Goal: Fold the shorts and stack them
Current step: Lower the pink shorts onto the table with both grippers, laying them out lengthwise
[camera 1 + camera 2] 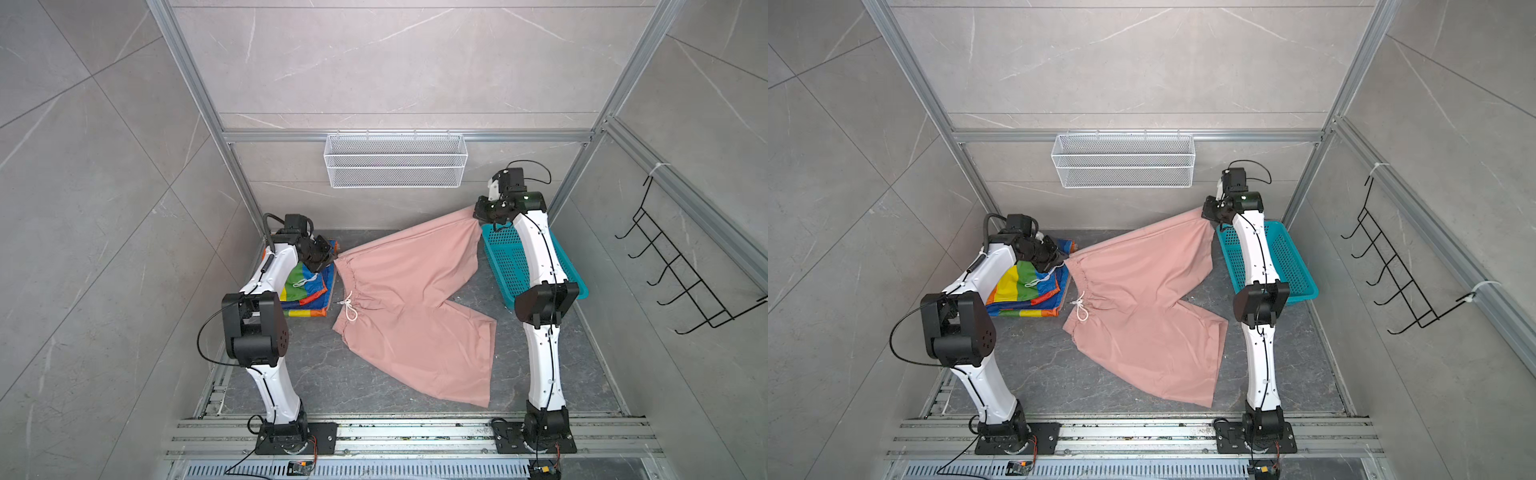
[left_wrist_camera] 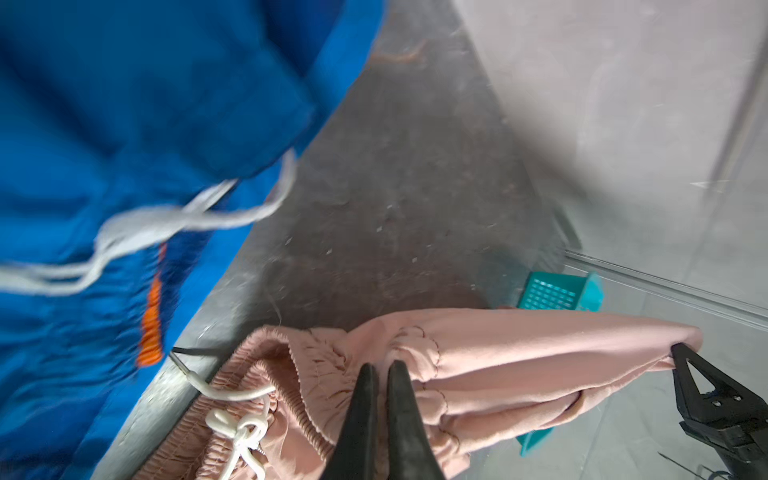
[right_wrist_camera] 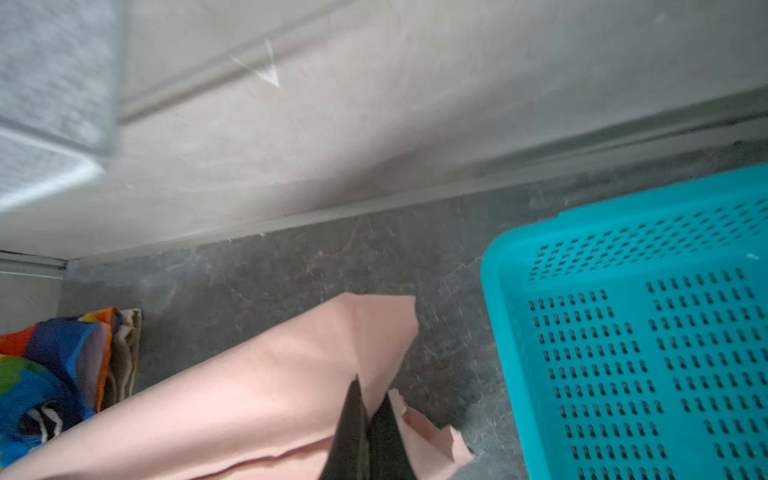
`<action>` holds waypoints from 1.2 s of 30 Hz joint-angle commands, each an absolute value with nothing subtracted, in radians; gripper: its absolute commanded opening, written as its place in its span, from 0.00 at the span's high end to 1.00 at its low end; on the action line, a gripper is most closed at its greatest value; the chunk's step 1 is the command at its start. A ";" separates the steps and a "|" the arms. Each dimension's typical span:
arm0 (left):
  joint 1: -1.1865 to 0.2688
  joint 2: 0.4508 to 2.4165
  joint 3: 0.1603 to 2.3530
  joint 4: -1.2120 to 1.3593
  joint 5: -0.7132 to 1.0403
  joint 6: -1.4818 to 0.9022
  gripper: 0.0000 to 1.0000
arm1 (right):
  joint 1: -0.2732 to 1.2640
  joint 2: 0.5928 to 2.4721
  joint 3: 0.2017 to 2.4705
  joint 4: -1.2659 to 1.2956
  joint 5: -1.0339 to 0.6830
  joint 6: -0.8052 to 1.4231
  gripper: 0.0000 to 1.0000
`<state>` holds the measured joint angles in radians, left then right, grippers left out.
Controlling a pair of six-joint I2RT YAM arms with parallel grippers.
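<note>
In both top views the left arm covers the far part of the folded rainbow-striped shorts (image 1: 307,286) (image 1: 1025,286), and the right arm crosses the teal perforated basket (image 1: 503,257) (image 1: 1291,266), hiding a strip of it. The fingertips of both grippers are small and dark there, so the grip is hard to read from above. Both wrist views are blurred by motion. The left wrist view shows the left gripper (image 2: 382,368), its 2 black fingers nearly together and pinching the gathered elastic waistband of the dusty pink shorts (image 2: 498,353). The same view catches the right gripper (image 2: 681,353) at the far end of the taut fabric. The right wrist view shows the right gripper (image 3: 370,399) clamped on a hem corner of the pink shorts (image 3: 249,395), with the basket (image 3: 623,332) just beside it. Only this view shows the beige shorts (image 3: 124,353), a pale edge beneath the rainbow-striped pair (image 3: 37,374). From above, the pink shorts (image 1: 407,299) (image 1: 1142,299) lie in the middle of the dark table, between the rainbow stack and the basket. Their waistband with the white drawstring (image 1: 350,307) is at the left and the 2 legs point right. 1 leg is stretched and lifted toward the far right, from the left gripper (image 1: 332,251) to the right gripper (image 1: 478,214). The other lies flat, angled toward the near right.
</note>
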<state>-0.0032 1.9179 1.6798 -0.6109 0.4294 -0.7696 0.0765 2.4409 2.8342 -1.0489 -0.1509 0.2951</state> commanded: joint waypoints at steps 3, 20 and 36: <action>0.058 1.974 1.781 -0.598 0.431 -0.755 1.00 | 0.051 2.409 2.917 -1.112 -0.098 0.295 1.00; 0.060 1.811 1.539 -0.492 0.471 -0.743 0.96 | 0.092 1.475 1.421 -0.802 -0.155 0.359 1.00; 0.072 1.456 1.023 -0.515 0.310 -0.709 0.67 | 0.353 1.150 0.603 -0.592 -0.204 0.591 1.00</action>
